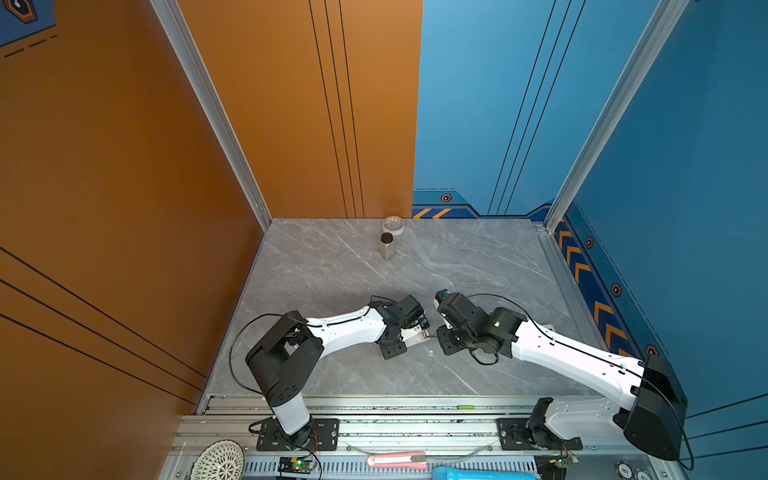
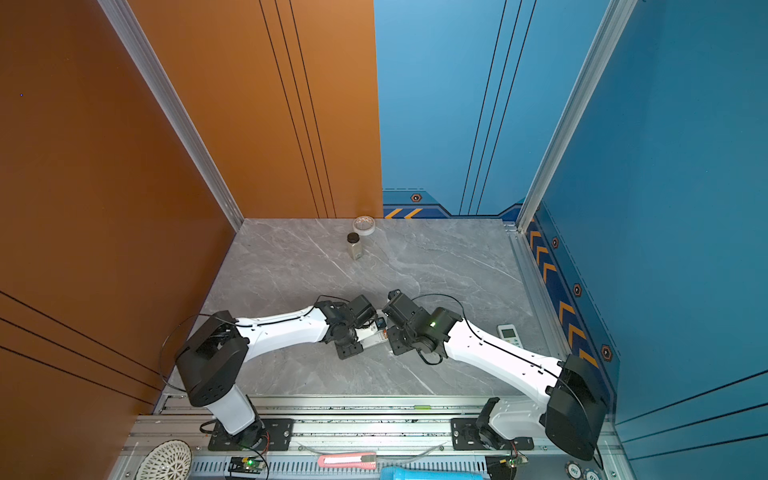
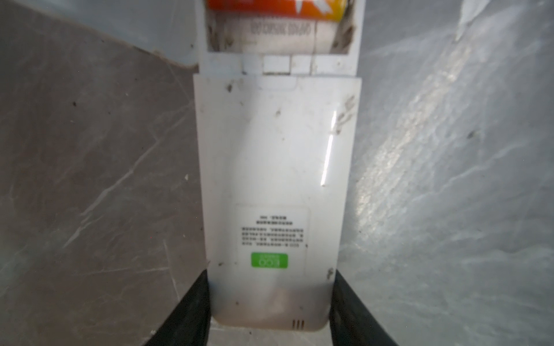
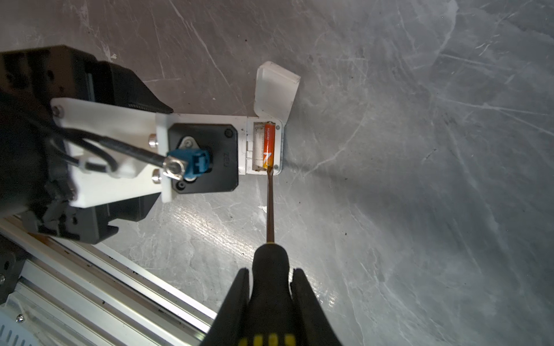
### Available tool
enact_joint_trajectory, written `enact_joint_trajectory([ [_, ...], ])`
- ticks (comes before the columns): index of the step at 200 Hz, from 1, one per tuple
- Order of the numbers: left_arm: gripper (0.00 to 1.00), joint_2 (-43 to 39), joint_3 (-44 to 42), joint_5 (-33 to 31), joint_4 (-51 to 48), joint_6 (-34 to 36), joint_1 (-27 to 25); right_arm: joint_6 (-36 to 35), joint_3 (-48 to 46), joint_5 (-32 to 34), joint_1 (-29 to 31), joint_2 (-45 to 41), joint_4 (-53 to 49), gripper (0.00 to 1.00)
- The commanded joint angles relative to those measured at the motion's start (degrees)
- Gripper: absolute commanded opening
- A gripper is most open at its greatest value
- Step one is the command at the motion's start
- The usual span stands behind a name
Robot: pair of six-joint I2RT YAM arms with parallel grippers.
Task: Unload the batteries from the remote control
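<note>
**Prying step: tip at the cell's end**

Grey table [image 1: 332, 270]. On it the remote control [image 3: 275, 167] lies back-up, its sides clamped by the left gripper [image 3: 269, 287]. The cover [image 4: 275, 90] is off the bay, just beside it. The right gripper [image 4: 269, 274] is closed round the screwdriver [image 4: 270, 206] handle. The tip touches the yellow end of the orange battery [image 4: 268, 143], which sits in its bay. Next, likely: lever gently upward with the remote held steady.

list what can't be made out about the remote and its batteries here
Battery: cut off by the frame edge in the left wrist view.
Second bay beside it: blurred there, filled or empty unclear.
Remote: mostly hidden under the left arm in both top views.
Label print: blurred, left wrist view.
Screwdriver tip: contact with the battery too small to judge, right wrist view.
</note>
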Motion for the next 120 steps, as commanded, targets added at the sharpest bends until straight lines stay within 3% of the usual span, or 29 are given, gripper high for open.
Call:
enact_joint_trajectory([
  [1, 0.33, -2.2, -0.6, -2.8, 0.1, 0.3, 0.0, -1.5, -0.7, -3.2, 0.1, 1.3, -3.0, 0.00],
  [66, 0.33, -3.2, -0.6, -1.5, 0.6, 0.5, -0.4, -0.9, 0.0, -2.6, 0.2, 2.7, -2.5, 0.00],
  [120, 0.34, -3.9, -3.2, -0.6, 0.5, -0.2, -0.4, 0.8, -0.9, 0.8, -0.7, -1.9, -2.0, 0.00],
])
